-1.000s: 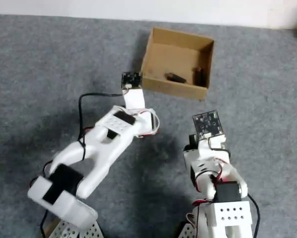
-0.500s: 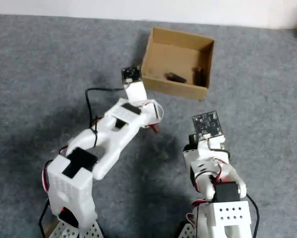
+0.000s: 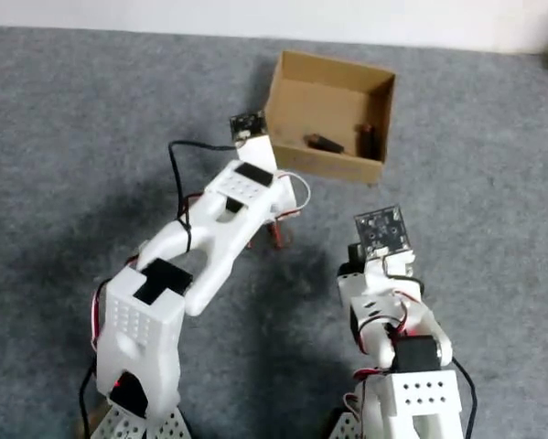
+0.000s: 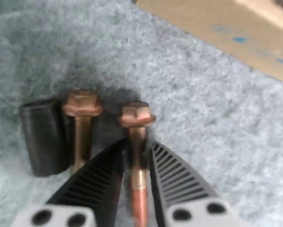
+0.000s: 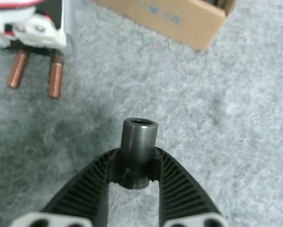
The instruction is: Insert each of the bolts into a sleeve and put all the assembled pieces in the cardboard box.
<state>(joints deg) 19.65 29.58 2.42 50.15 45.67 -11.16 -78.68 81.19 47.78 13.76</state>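
My left gripper [image 4: 136, 147] is shut on the shank of a copper bolt [image 4: 136, 116], whose hex head points toward the cardboard box [image 4: 226, 33]. Beside it on the carpet lie a second bolt [image 4: 82, 105] and a black sleeve [image 4: 43, 137]. My right gripper [image 5: 134, 160] is shut on another black sleeve [image 5: 139, 139], its open end facing away. From there the threaded ends of the two bolts [image 5: 55, 75] stick out below the left gripper. In the high view the left arm [image 3: 228, 215] stretches up to the box [image 3: 324, 163], which holds dark assembled pieces [image 3: 324, 143].
Grey carpet covers the whole work area. The right arm [image 3: 383, 274] stands in front of the box's right corner. Open carpet lies left of the left arm and right of the box.
The left arm has lowered and turned its gripper a little, staying near the box front. The right arm has kept still with its sleeve.
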